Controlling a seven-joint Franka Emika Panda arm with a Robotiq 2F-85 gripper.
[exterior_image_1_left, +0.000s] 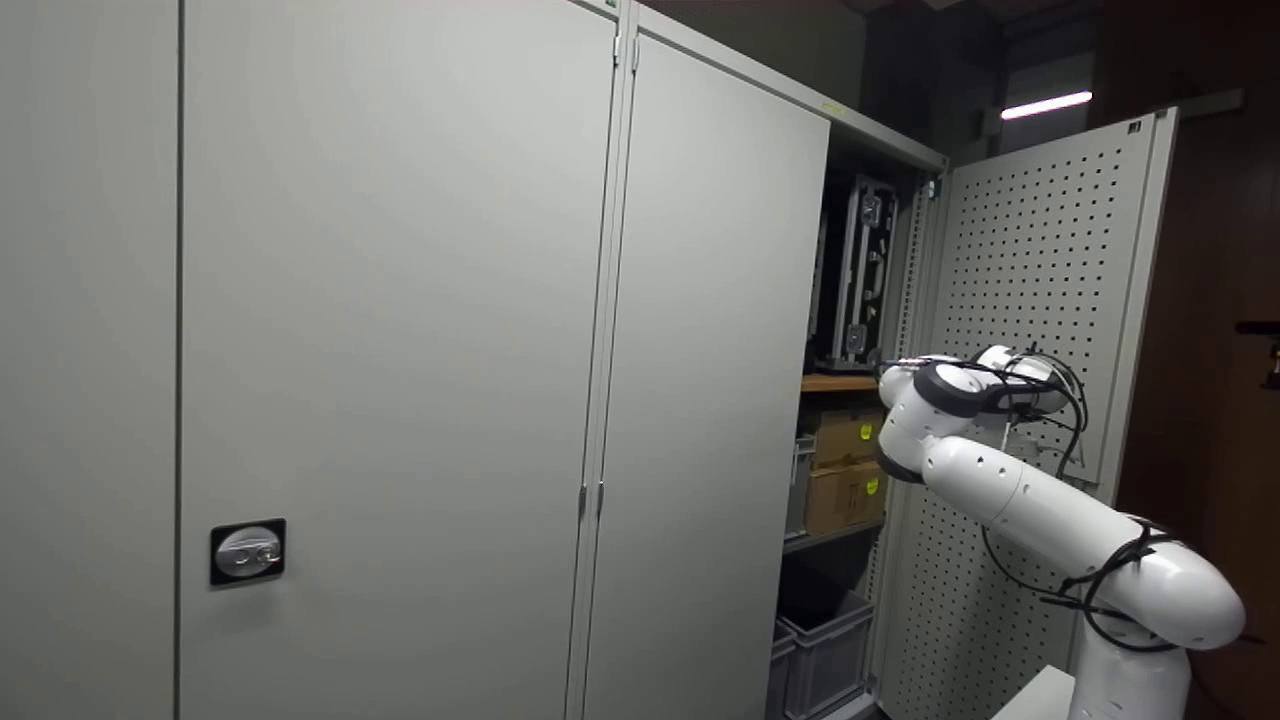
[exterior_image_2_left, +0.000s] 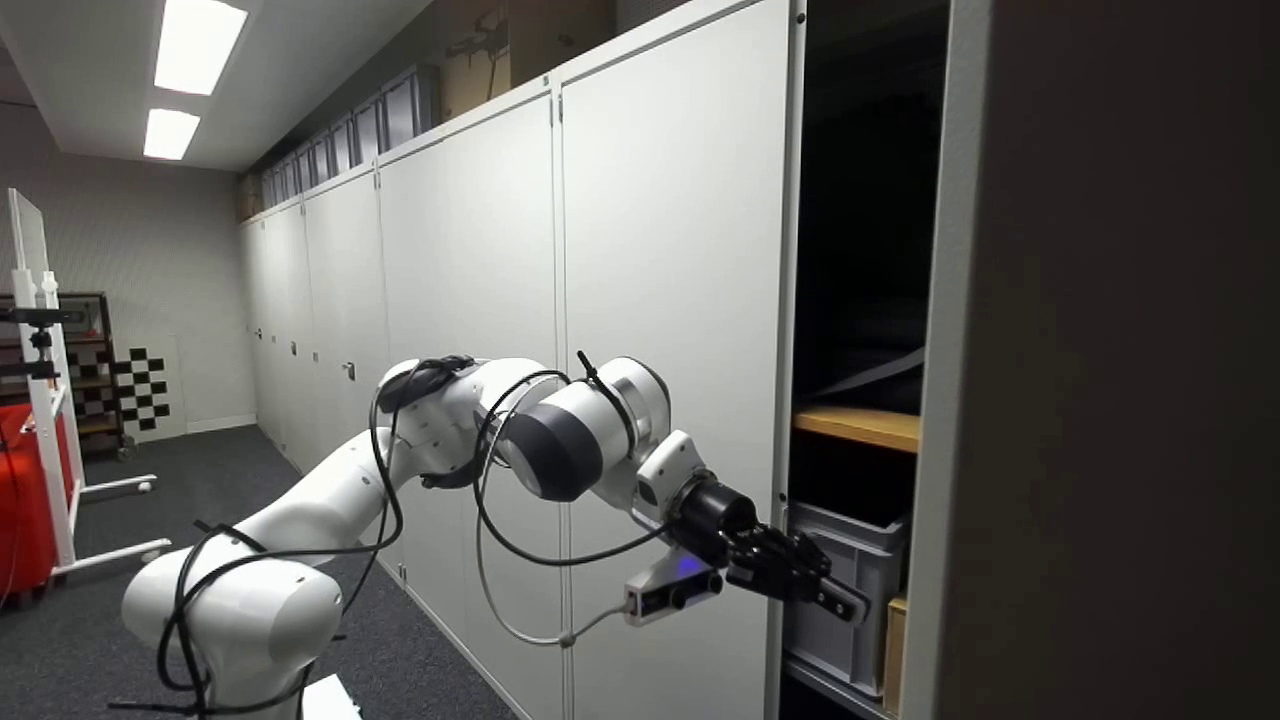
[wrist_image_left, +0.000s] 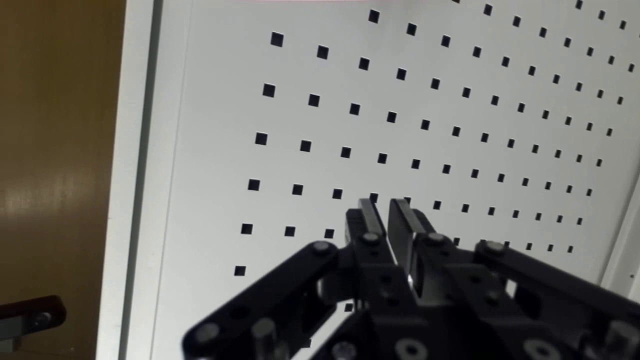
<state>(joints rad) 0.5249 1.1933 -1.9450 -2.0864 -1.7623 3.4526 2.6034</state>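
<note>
One narrow gap, wrist view only: jaws of tool (wrist_image_left: 384, 212) apart, perforated door (wrist_image_left: 400, 140) beyond.

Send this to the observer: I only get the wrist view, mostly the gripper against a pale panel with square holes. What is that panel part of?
Observer: In an exterior view, it belongs to a cabinet door standing open.
Operator: And from outside, what shows beyond the gripper?
Observer: In an exterior view, a grey bin, partly hidden behind the gripper.
</note>
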